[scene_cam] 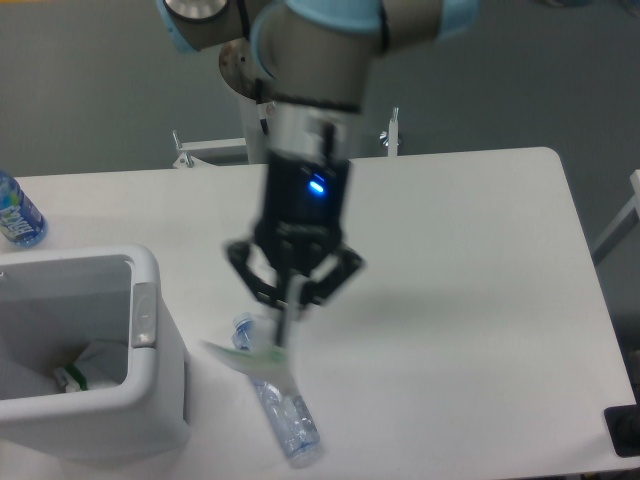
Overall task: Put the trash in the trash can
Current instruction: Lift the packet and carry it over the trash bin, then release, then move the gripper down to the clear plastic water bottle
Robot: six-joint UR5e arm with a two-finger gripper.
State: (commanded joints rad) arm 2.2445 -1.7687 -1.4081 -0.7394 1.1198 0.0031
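At lower centre of the frame, the gripper [287, 318] hangs over the crushed bottle [283, 400], fingers drawn together on a flat pale packet [243, 352], blurred. Just left stands the trash can [150, 345], 1 crumpled item inside. An intact bottle [17, 212] sits at the left edge.

Dim, even light; motion-blurred end effector [290, 310].
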